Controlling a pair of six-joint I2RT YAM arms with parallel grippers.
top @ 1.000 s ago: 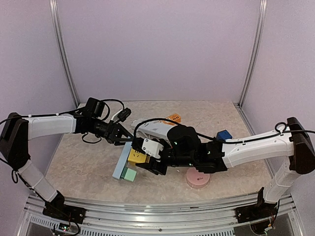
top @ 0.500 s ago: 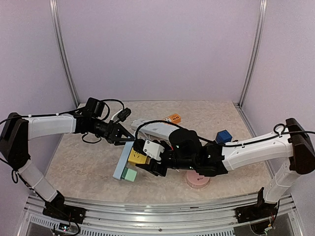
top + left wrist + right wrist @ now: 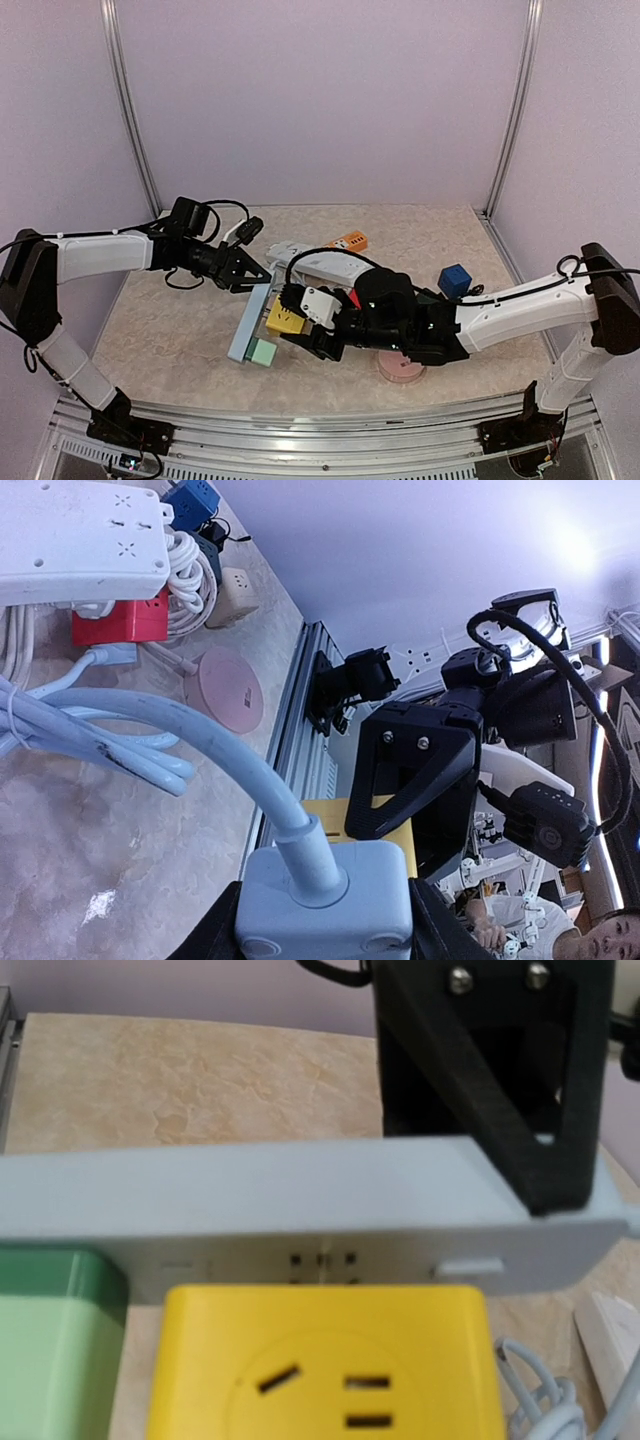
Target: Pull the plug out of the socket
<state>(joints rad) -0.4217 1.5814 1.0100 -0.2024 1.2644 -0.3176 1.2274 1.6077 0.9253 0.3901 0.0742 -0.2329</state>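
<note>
**Yellow plug coming away from the blue strip, an arm at each**

The yellow cube plug (image 3: 283, 318) sits at the centre of the top view. It stands off the light blue power strip (image 3: 248, 328), which lies slantwise just left of it. In the right wrist view the plug fills the bottom centre, with the strip running across the middle above it. A green cube (image 3: 263, 352) stands against the strip just below and left of the plug.

The left gripper (image 3: 262, 275) is clenched on the strip's upper end, where its pale cable leaves. The left wrist view shows that end held between the two fingers at the bottom edge.

The right gripper (image 3: 300, 335) reaches the plug from the right. It has clamped the plug.

Farther out on the table (image 3: 180, 340) lie a white power strip (image 3: 330, 265) above the plug and a pink disc (image 3: 402, 368) at lower right.
</note>
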